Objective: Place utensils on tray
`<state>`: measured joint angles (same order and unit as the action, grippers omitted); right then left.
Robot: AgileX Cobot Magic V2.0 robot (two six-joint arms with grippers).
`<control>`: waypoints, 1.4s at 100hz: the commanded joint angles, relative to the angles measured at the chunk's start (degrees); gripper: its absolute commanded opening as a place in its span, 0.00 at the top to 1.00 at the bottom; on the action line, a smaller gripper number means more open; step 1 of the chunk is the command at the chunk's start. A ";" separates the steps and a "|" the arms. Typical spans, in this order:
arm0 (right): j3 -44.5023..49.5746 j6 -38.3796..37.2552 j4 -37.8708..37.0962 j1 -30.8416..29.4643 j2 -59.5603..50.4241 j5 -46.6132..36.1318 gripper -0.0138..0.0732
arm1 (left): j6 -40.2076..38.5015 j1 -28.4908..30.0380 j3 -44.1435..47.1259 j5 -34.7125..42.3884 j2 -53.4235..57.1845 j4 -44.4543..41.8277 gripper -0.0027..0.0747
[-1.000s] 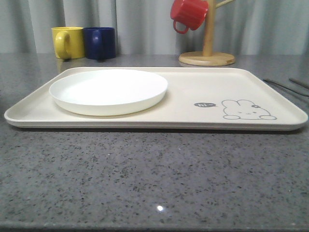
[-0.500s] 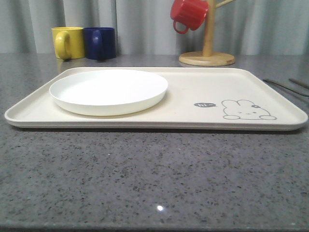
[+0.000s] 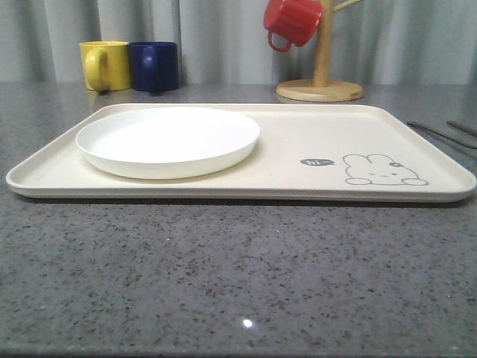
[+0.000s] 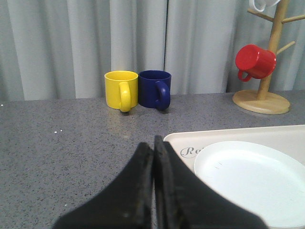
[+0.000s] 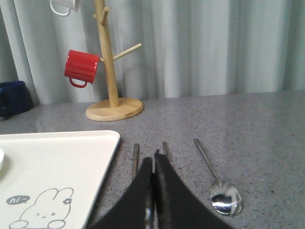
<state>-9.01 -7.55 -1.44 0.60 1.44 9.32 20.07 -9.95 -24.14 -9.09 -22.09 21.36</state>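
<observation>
We see the cream tray lying flat on the grey speckled countertop, with a round white plate resting on its left half and a grey rabbit drawing beside a small "hi" bubble on its right half. The rest of the tray's surface is bare, and no cutlery lies on it. Off the tray's right edge, on the counter, we find the utensils: in the right wrist view a steel spoon lies with its oval bowl toward the camera, and two slim flat steel utensil handles lie between the spoon and the tray rim, partly hidden behind the gripper. In the front view only thin dark handles reach in at the far right edge, and we cannot tell which pieces they are. The right gripper hangs over the utensils with its black fingers pressed together and nothing between them. The left gripper sits above the counter at the tray's left corner, its fingers likewise closed together and empty. Behind the tray stand a yellow mug and a dark blue mug side by side, touching or nearly so, and a red mug hangs on a wooden mug tree.
</observation>
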 commanded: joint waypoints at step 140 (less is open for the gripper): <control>-62.49 7.97 7.54 -0.14 74.56 48.07 0.36 | -0.44 -0.29 -1.49 4.59 -0.25 0.23 0.99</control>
<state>-66.58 -1.35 5.10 0.47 73.03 57.48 20.07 -9.95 -24.14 -9.09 -22.01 21.25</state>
